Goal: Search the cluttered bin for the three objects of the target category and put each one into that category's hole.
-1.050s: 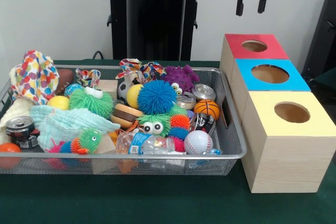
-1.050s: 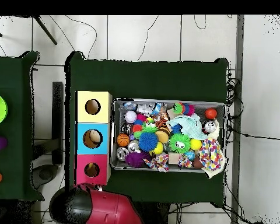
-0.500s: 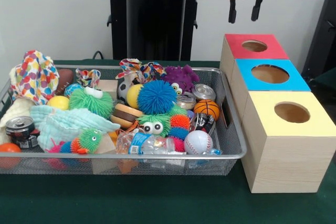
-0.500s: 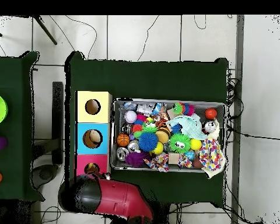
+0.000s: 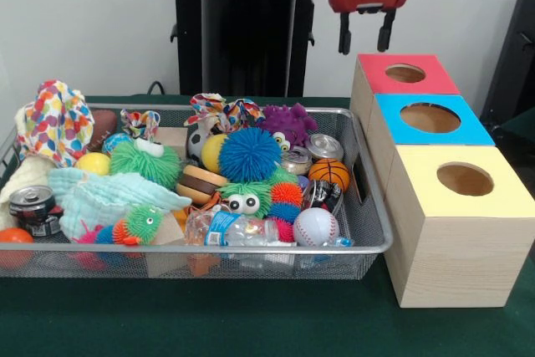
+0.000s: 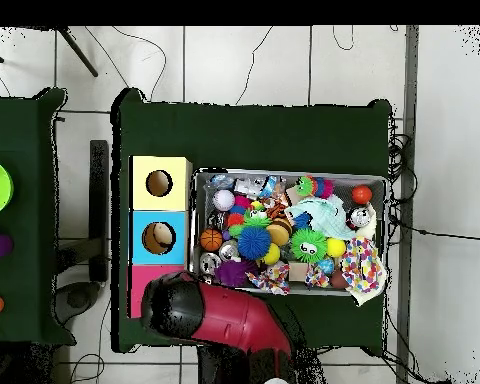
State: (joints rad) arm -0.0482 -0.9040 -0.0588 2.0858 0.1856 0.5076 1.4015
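Observation:
My gripper [image 5: 363,39] hangs open and empty, high above the table, just left of and behind the red box [image 5: 393,85]. The wire bin [image 5: 372,232] is full of clutter: a baseball [image 5: 315,226], a small basketball [image 5: 328,173], a blue spiky ball [image 5: 249,154], a soda can [image 5: 323,146], a clear water bottle [image 5: 230,229] and green fuzzy toys [image 5: 144,162]. Red, blue [image 5: 430,117] and yellow [image 5: 465,179] boxes each have a round hole on top. In the overhead view my red arm [image 6: 214,318] covers most of the red box beside the bin [image 6: 196,176].
Another can [image 5: 32,203] and an orange ball [image 5: 12,238] lie at the bin's left end, with patterned cloth [image 5: 57,121] at its back corner. Something pale shows inside the blue box's hole [image 6: 158,238]. Green, purple and orange objects sit on a side table [image 6: 24,230].
My gripper has moved left in the front view, off the red box's hole toward the bin's corner, and dropped slightly. It stays open and empty.

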